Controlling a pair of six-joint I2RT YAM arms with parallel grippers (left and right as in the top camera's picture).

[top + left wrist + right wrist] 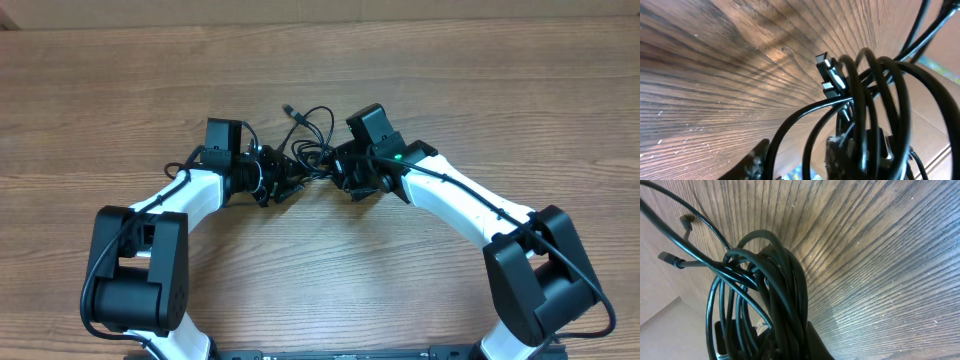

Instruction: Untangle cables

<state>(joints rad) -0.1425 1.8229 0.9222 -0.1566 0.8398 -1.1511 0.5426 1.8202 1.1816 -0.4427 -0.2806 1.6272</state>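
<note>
Overhead, the left gripper lies low over the wooden table, its tip buried in the left side of the cables. They form a black tangle at the table's middle, between the two arms. One loose end with a small plug strays toward the far edge. The right gripper meets the tangle's right side. In the left wrist view, strands run between that gripper's parted fingers, but I cannot tell whether they are pinched. Two silver-tipped plugs stick out of the loops. In the right wrist view, the jaws are clenched on the coiled bundle.
</note>
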